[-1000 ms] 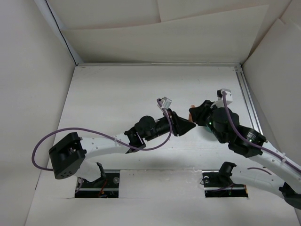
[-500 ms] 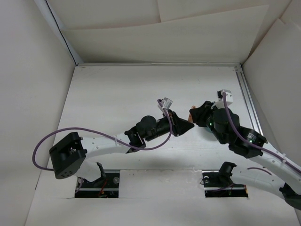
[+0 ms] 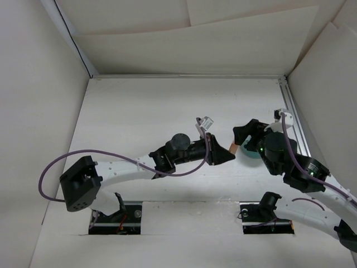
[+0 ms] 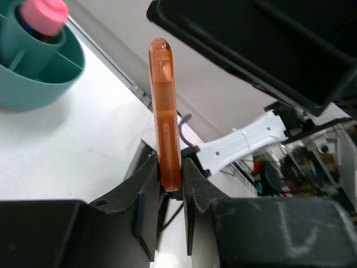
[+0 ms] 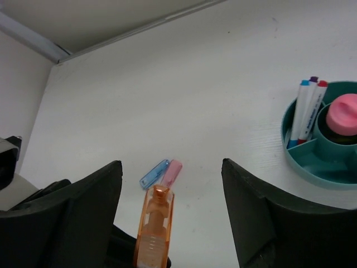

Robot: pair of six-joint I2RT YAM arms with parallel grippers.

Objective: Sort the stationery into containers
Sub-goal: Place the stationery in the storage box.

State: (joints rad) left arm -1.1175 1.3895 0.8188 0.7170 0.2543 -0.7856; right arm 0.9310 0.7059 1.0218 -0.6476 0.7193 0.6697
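Observation:
My left gripper is shut on an orange marker, which sticks out from between its jaws and shows in the top view. My right gripper is open and empty, facing the orange marker just in front of it. The teal cup holds a pink-capped glue stick and thin white pens. In the top view the cup is mostly hidden under the right arm. A blue marker and a pink marker lie side by side on the table.
White walls enclose the table on three sides. A metal rail runs along the right edge. The two arms' wrists are close together near the table's middle right.
The left gripper has moved right and a little nearer with the orange marker. The right gripper has shifted right and its jaws now face the marker.

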